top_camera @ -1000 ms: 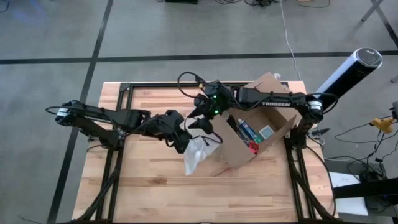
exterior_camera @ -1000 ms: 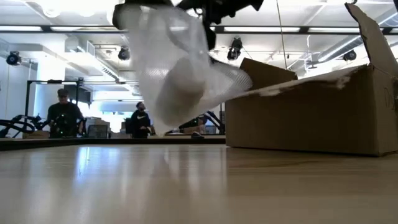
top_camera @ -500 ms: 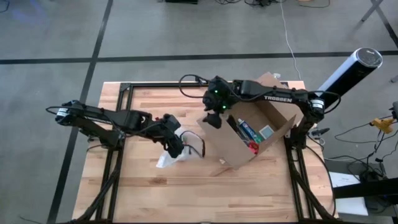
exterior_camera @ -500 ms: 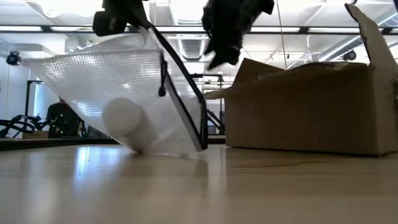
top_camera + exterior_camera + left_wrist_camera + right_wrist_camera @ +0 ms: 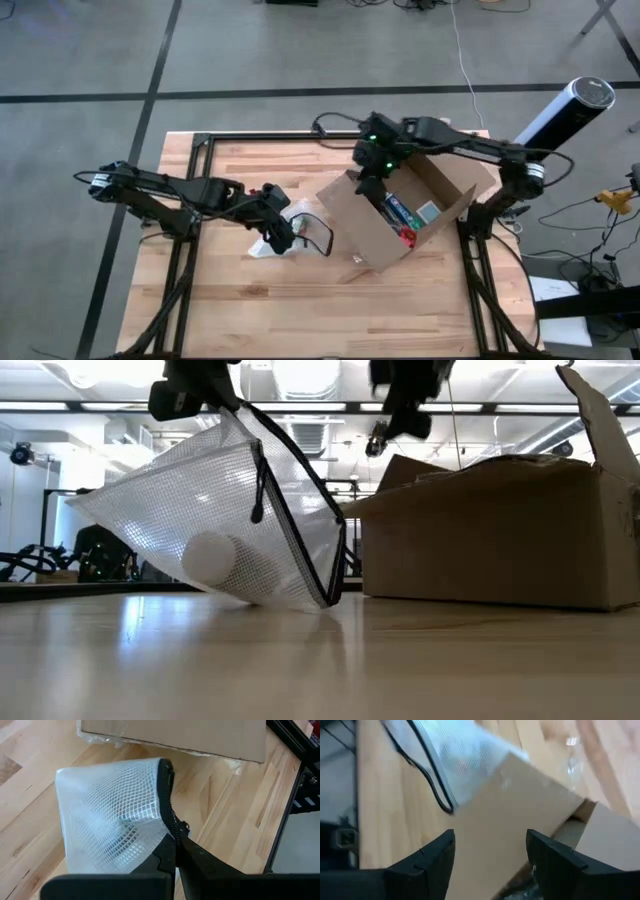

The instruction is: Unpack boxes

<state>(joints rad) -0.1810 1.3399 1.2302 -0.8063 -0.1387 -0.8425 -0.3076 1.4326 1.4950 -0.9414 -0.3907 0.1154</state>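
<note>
On the wooden desk, the left claw is clamped on the mesh pouch; beside it, the right claw hangs open over the cardboard box.

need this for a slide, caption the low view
Left gripper holds up a mesh zip pouch beside the open cardboard box.
</note>
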